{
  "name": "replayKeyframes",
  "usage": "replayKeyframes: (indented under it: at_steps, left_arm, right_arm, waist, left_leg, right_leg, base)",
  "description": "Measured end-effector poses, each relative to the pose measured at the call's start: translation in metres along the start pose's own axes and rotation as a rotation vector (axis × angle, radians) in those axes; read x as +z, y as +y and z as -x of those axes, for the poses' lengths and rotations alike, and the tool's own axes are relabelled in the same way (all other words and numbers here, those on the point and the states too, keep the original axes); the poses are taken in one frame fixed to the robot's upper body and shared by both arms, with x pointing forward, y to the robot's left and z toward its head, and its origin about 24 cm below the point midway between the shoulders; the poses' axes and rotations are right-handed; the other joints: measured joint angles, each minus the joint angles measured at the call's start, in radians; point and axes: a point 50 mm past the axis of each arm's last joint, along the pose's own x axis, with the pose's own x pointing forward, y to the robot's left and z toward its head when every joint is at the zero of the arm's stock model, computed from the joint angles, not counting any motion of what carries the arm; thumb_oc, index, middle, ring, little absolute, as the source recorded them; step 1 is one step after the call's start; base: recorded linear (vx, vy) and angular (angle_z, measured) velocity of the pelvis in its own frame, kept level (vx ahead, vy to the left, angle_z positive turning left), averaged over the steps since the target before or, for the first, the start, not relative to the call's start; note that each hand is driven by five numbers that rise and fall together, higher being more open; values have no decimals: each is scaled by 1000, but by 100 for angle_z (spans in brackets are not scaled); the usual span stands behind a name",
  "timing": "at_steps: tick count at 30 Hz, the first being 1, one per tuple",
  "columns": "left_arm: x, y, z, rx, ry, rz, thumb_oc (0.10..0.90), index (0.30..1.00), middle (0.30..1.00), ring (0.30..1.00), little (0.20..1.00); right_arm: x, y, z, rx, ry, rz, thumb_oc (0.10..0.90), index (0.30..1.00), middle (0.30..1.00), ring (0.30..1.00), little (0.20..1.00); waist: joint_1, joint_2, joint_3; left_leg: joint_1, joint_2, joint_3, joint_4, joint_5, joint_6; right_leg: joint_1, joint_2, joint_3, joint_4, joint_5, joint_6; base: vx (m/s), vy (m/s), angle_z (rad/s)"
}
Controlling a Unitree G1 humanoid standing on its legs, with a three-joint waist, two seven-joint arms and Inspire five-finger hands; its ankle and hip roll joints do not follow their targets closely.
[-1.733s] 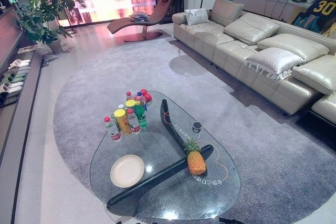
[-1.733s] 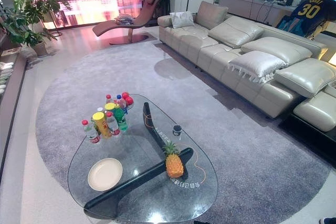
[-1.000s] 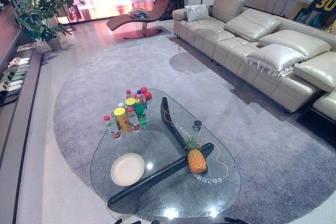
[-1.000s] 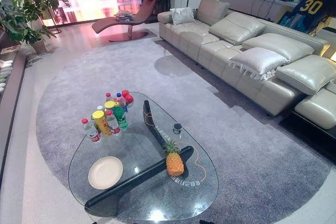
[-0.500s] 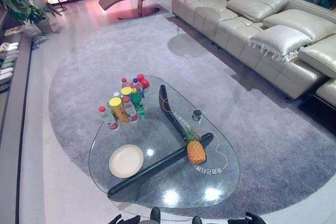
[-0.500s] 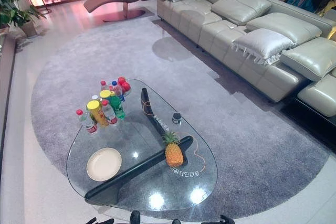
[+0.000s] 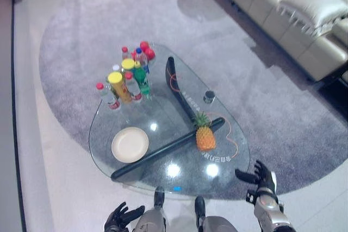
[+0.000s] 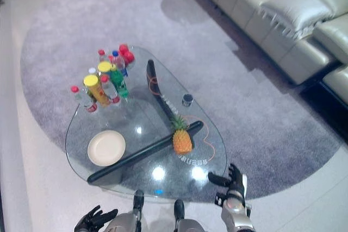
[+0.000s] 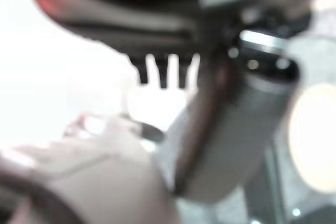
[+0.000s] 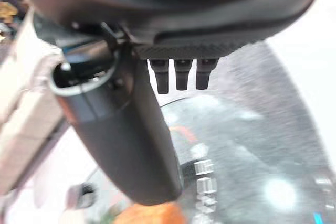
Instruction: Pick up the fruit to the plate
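A pineapple [image 7: 204, 136] stands upright on the glass table [image 7: 222, 167], right of the middle, green crown up. A cream round plate [image 7: 130, 144] lies empty on the table's left part. My right hand [image 7: 259, 177] hangs past the table's near right edge with fingers spread, holding nothing. My left hand [image 7: 120, 217] shows below the table's near edge, fingers relaxed and spread. In the right wrist view the hand [image 10: 181, 74] points its straight fingers over the glass, with the pineapple [image 10: 149, 215] at the edge.
Several bottles and cans with red and yellow caps [image 7: 126, 77] cluster at the table's far left. A small dark cup [image 7: 209, 96] sits right of the black table base [image 7: 175, 88]. A beige sofa [image 7: 304, 20] lines the far right on a grey rug [image 7: 81, 36].
The camera has tilted down and drawn nearer the table, so the whole scene shifted. Both hands have come up into view below the table's near edge.
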Motion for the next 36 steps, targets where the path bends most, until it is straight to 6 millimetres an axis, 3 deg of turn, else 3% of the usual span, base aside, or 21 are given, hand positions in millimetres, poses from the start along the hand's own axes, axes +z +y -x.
replayKeyframes:
  at_steps: [4, 10, 14, 20, 25, 36]
  left_arm:
    - [8, -5, -2, -17, -24, 11, 800, 900, 900, 900, 900]
    - [22, -13, -5, -34, -67, 8, 800, 900, 900, 900, 900]
    - [43, -26, -8, -49, -139, 13, 800, 900, 900, 900, 900]
    - [63, -44, -10, -90, -206, -3, 800, 900, 900, 900, 900]
    - [66, -48, -10, -102, -212, 13, 800, 900, 900, 900, 900]
    - [75, -53, -10, -94, -234, 6, 800, 900, 900, 900, 900]
  right_arm:
    - [33, 11, -3, 13, -124, -36, 800, 900, 900, 900, 900]
    - [61, 21, -2, 36, -227, -70, 800, 900, 900, 900, 900]
    - [93, 25, -2, 65, -339, -96, 800, 900, 900, 900, 900]
    - [134, 40, 8, 131, -479, -163, 800, 900, 900, 900, 900]
    - [163, 48, 14, 141, -584, -170, 800, 900, 900, 900, 900]
    - [186, 72, 19, 155, -614, -109, 800, 900, 900, 900, 900]
  waist:
    - [3, 2, 36]
    - [4, 9, 87]
    - [4, 21, 140]
    - [7, 30, 166]
    - [26, 30, 166]
    - [54, 28, 168]
  left_leg:
    - [-31, -9, -1, 0, 3, 4]
    - [-61, -17, 0, 2, 5, 6]
    - [-109, -20, 1, 36, 4, 5]
    - [-179, -23, 0, 81, 3, 4]
    - [-241, -26, -1, 117, 3, 4]
    - [-365, -44, -19, 159, 16, 12]
  right_leg:
    - [-30, -9, 0, 0, 3, 9]
    - [-59, -16, -1, 2, 3, 13]
    - [-103, -18, -4, 29, 0, 17]
    - [-186, -19, -5, 103, -20, 24]
    - [-283, -20, -3, 211, -57, 27]
    - [-466, -33, -11, 391, -124, 24]
  base:
    - [-43, 55, 2]
    - [-45, 53, 0]
    - [-58, 45, 2]
    - [-50, 44, 0]
    - [-29, 38, 1]
    - [-9, 47, 6]
